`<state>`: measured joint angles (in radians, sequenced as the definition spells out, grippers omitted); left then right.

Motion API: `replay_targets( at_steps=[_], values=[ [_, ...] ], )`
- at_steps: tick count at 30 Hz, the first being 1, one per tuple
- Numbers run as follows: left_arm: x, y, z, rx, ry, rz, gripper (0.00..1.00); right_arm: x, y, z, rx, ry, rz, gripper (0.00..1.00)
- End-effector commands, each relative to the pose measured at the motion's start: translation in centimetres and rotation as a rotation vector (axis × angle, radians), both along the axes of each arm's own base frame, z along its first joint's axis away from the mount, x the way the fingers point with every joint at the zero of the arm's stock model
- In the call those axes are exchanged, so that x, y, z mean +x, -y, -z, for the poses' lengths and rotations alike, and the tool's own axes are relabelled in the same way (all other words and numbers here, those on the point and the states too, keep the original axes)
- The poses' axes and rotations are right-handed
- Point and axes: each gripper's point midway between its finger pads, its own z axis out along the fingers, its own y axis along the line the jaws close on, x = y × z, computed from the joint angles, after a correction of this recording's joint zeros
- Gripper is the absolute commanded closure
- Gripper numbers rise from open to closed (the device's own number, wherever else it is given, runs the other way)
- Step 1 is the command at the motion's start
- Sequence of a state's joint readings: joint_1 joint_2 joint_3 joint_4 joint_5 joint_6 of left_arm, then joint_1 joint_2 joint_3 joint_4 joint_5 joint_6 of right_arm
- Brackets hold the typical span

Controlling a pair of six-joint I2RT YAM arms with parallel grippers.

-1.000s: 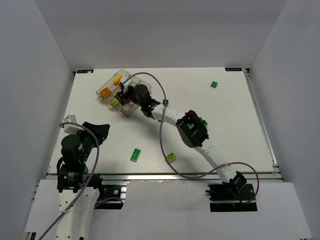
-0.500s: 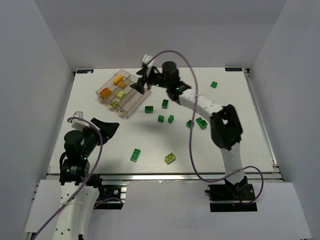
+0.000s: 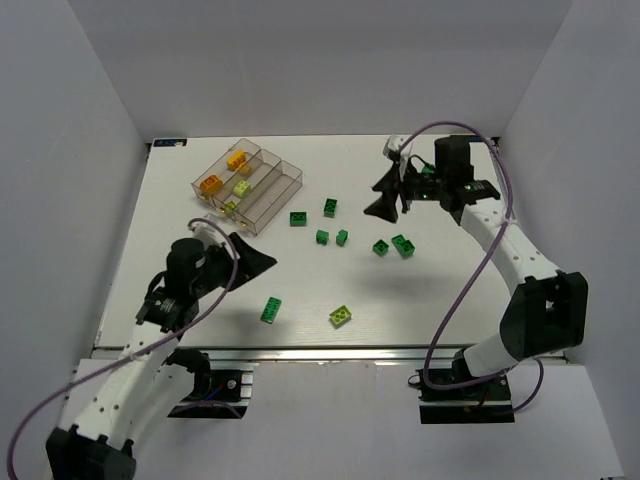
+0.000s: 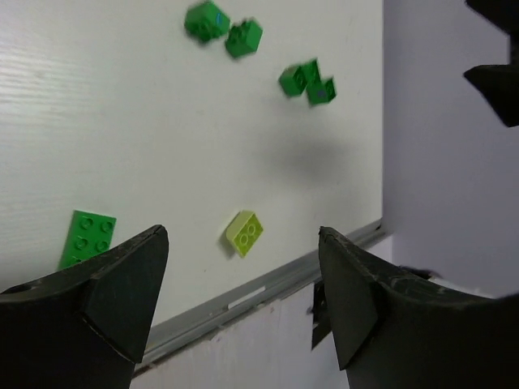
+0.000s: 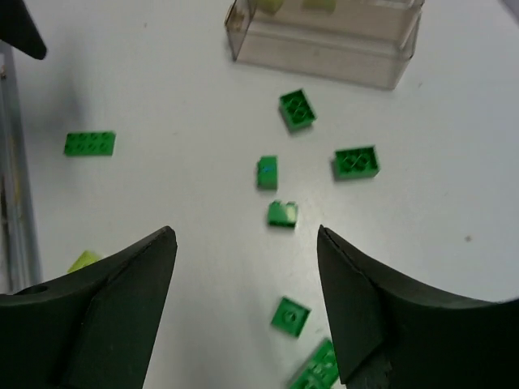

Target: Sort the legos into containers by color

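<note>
The clear three-compartment tray (image 3: 283, 180) sits toward the 10 o'clock corner of the table (image 3: 450, 290). Its leftmost compartment holds an orange brick (image 3: 211, 185) at the near end and a yellow-orange brick (image 3: 237, 160) at the far end. The next compartment holds two lime bricks (image 3: 242, 188), one behind the other.

The left gripper (image 3: 255, 260) hangs above the table at 6 o'clock of the tray, its jaws spread wide and holding nothing. In its wrist view, a flat green brick (image 4: 87, 237) lies at 9 o'clock, partly hidden by the left finger. A loose lime brick (image 4: 244, 232) lies on the table between the two fingertips, apart from both.

Six dark green bricks (image 3: 322, 237) are scattered mid-table, from 4 o'clock of the tray rightward.

The right gripper (image 3: 386, 197) is raised over the table's 1 o'clock area, its jaws wide apart and empty. In its wrist view, several of the dark green bricks lie on the table in the gap between the fingers, touching neither. The tray (image 5: 324, 61) stands at 12 o'clock.
</note>
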<state>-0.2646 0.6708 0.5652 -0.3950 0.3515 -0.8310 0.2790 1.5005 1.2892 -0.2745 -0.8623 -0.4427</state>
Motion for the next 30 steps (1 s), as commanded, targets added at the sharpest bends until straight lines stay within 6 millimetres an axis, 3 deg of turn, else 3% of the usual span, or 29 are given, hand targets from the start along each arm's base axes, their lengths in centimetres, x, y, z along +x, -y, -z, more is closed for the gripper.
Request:
replay_targets(
  at_steps=[1,3,4,5,6,7,8,9,10,11,13,14,16,20,23,30],
  values=[
    [0.2,4.1,-0.3,0.065,0.039,0.110,0.16,-4.4,1.8,0.0,-0.032,-0.004,-0.053,0.25],
    [0.8,6.0,0.8,0.141,0.024,0.160,0.16,-4.2,3.2,-0.2,-0.023,-0.017,-0.001,0.28],
    [-0.1,7.8,1.1,0.171,0.024,0.229,0.16,-4.5,3.8,-1.0,0.002,-0.013,0.010,0.32],
    [-1.0,9.4,3.0,0.259,0.006,0.301,0.16,-4.4,4.9,-1.2,0.020,-0.037,0.049,0.35],
    [-0.2,9.4,3.5,0.300,0.004,0.299,0.16,-4.3,5.5,-1.1,0.028,-0.053,0.065,0.38],
    [-1.2,11.5,2.7,0.324,0.036,0.368,0.16,-4.7,6.0,-1.1,0.038,-0.071,0.067,0.44],
    [-1.4,12.3,3.2,0.365,0.041,0.400,0.16,-4.8,6.4,-1.0,0.040,-0.087,0.077,0.47],
    [-2.3,13.5,5.3,0.460,0.031,0.465,0.16,-4.5,7.4,-0.7,0.036,-0.091,0.098,0.50],
    [-2.4,14.1,5.9,0.507,0.039,0.485,0.16,-4.6,7.8,-0.5,0.036,-0.107,0.107,0.52],
    [-2.2,15.2,5.4,0.528,0.066,0.500,0.16,-4.9,8.2,-0.2,0.037,-0.132,0.112,0.53],
    [-2.8,16.3,7.7,0.654,0.067,0.553,0.16,-4.7,9.3,0.3,0.043,-0.159,0.147,0.53],
    [-2.6,17.4,7.2,0.665,0.089,0.562,0.17,-4.7,9.7,0.3,0.048,-0.161,0.158,0.51],
    [-3.0,18.3,9.0,0.756,0.083,0.597,0.17,-4.6,10.3,0.7,0.041,-0.160,0.185,0.46],
    [-2.9,20.2,10.1,0.874,0.097,0.628,0.17,-4.7,10.8,1.0,0.037,-0.146,0.203,0.43],
    [-2.8,20.3,11.7,0.986,0.093,0.626,0.17,-5.0,10.8,1.3,0.044,-0.158,0.202,0.43],
    [-2.4,21.3,12.2,1.046,0.117,0.623,0.21,-4.9,10.9,1.6,0.053,-0.168,0.205,0.42]
  ],
)
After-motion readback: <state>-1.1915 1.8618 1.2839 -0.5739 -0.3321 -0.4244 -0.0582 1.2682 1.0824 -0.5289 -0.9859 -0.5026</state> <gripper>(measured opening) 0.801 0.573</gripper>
